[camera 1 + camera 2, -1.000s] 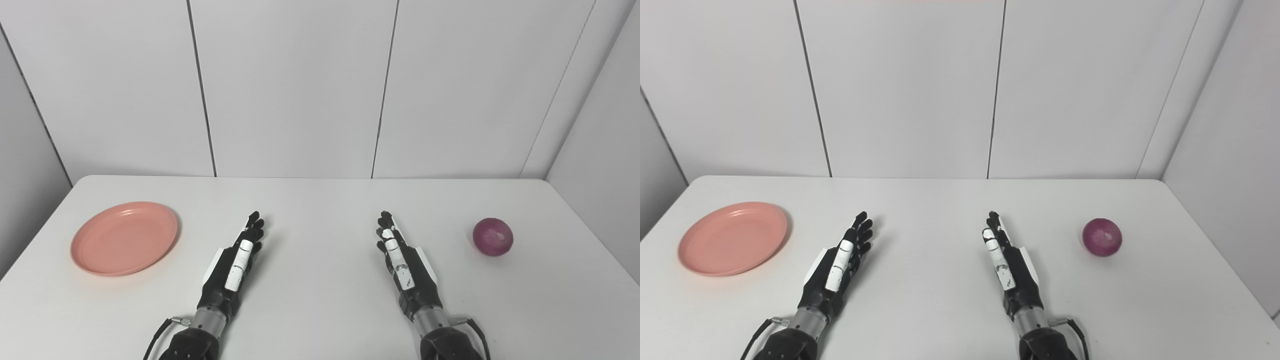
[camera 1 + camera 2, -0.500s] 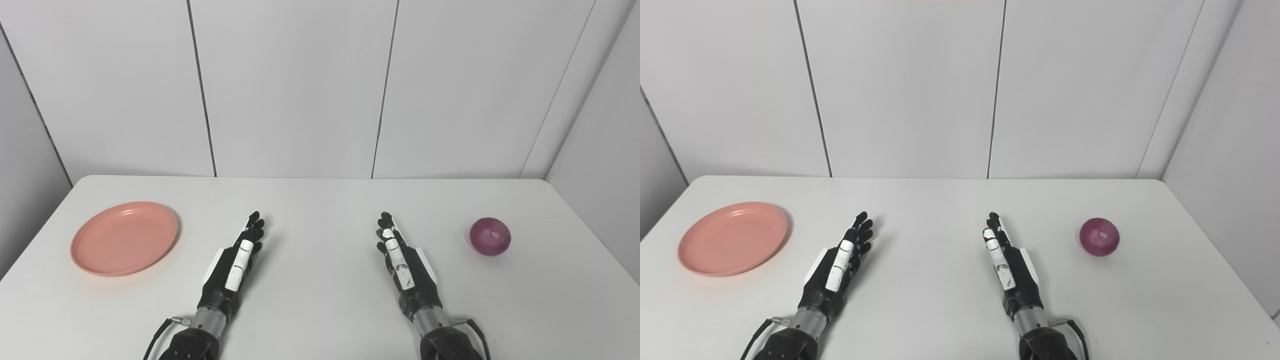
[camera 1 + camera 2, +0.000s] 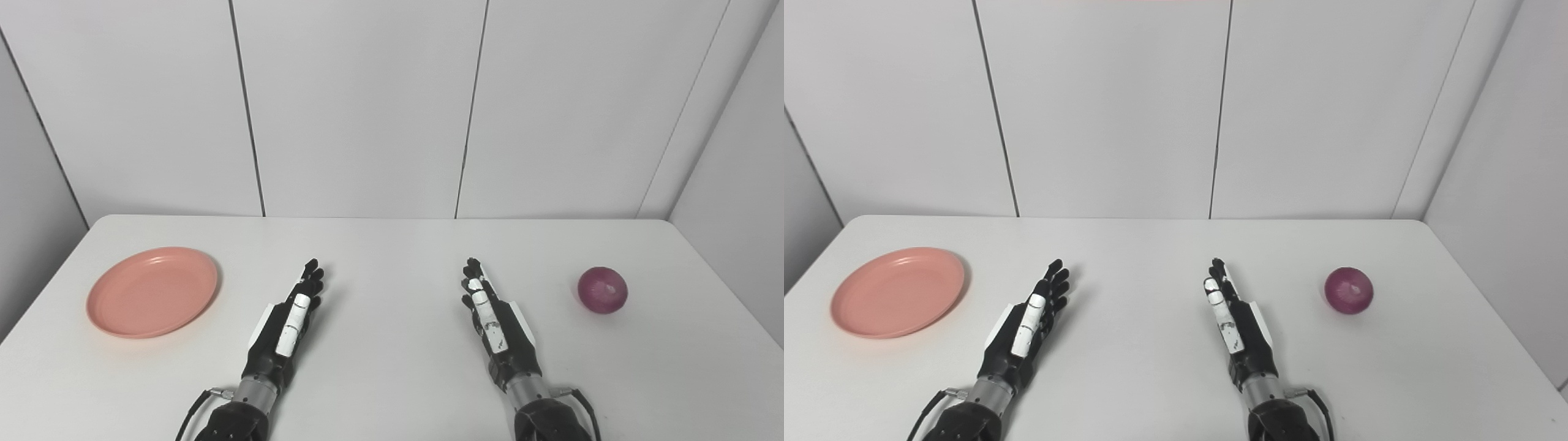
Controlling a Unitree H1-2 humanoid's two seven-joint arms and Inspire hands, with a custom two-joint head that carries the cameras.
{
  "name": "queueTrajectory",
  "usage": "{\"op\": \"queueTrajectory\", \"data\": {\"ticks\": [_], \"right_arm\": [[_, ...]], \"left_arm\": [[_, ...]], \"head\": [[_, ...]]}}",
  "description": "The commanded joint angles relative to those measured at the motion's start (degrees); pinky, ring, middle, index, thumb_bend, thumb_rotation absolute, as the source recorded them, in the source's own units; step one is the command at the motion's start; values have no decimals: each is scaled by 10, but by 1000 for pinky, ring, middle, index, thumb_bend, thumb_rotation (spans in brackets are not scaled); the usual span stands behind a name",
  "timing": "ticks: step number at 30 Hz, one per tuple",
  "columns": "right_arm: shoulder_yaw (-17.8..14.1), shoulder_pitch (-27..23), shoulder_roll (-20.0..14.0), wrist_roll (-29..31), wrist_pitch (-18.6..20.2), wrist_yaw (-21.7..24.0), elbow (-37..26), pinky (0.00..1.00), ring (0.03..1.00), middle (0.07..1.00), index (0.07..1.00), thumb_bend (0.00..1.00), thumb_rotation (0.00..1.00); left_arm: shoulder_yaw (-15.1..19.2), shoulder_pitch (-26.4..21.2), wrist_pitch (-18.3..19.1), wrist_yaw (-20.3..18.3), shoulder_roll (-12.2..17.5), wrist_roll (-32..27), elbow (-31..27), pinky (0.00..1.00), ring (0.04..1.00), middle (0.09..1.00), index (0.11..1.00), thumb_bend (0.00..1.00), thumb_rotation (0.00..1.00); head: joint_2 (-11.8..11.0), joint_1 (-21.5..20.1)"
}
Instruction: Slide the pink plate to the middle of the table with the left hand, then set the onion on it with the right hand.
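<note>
- The white counter (image 3: 392, 245) has rounded far corners and meets a panelled wall.
- A pink plate (image 3: 152, 291) lies flat near its left edge.
- A purple onion (image 3: 603, 290) sits near its right edge, well apart from the plate.

On the bench (image 3: 392, 245), the plate (image 3: 152, 292) lies at the frame's left and the onion (image 3: 603, 290) at its right, with the left hand (image 3: 288, 324) and right hand (image 3: 493, 324) between them, lower centre.
</note>
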Motion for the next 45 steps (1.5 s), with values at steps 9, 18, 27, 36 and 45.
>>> {"op": "queueTrajectory", "data": {"ticks": [9,18,27,36,45], "right_arm": [[0,-25,2,-1,-6,-1,-13,1000,1000,1000,1000,635,960],[-1,-26,0,-3,-6,0,-10,1000,1000,1000,1000,661,957],[-9,-18,-16,8,-11,11,-16,1000,1000,1000,1000,644,955],[-18,-19,-49,25,-17,37,-13,1000,1000,1000,1000,548,1000],[-28,-19,-53,49,-20,52,-12,1000,1000,1000,1000,515,1000]], "left_arm": [[3,7,-10,-4,1,-7,15,1000,1000,1000,1000,700,1000],[2,8,-9,-6,1,-11,15,1000,1000,1000,1000,703,1000],[-6,10,-6,22,-19,15,10,1000,1000,1000,1000,745,1000],[-30,-2,1,78,-48,90,20,1000,1000,1000,1000,736,1000],[-40,-20,-24,71,-60,76,61,1000,1000,1000,1000,689,1000]], "head": [[-3,3],[-4,13],[-20,100],[-45,209],[-69,263]]}}
